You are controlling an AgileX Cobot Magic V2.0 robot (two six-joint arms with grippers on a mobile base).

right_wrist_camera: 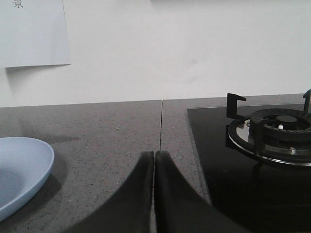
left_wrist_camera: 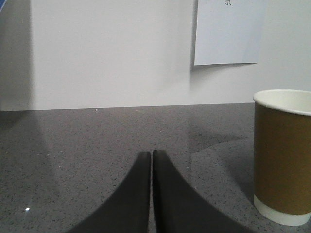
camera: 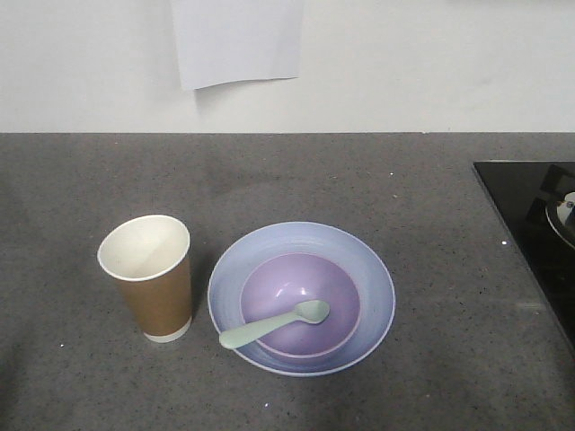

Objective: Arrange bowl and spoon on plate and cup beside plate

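The lavender bowl (camera: 300, 305) sits centred on the pale blue plate (camera: 260, 247), and the mint-green spoon (camera: 274, 324) lies with its head inside the bowl, its handle crossing the near rim toward the plate's front-left edge. The brown paper cup (camera: 151, 278) stands upright just beside the plate on its left, apart from it, on the speckled grey counter (camera: 81, 180). By my reading, the arrangement the task calls for is complete.

Were anything to be nudged, I would judge the cup light, thin-walled and easy to crush, best pinched gently at mid-height. The bowl and plate look like smooth, stiff plastic, likely slippery, best taken by the rim. The spoon is slight and could skid off if the bowl were tipped.

My left gripper (left_wrist_camera: 152, 158) is held level, well above the counter's height, fingertips pressed together and holding nothing, the cup standing off to its right. My right gripper (right_wrist_camera: 154, 158) is likewise closed tight and empty, held level well above the counter's height, pointing toward the gap between the plate's rim at its left and the black hob (right_wrist_camera: 233, 160) with its gas burner (right_wrist_camera: 272, 133) at its right. A sheet of paper (camera: 238, 40) hangs on the white wall behind.
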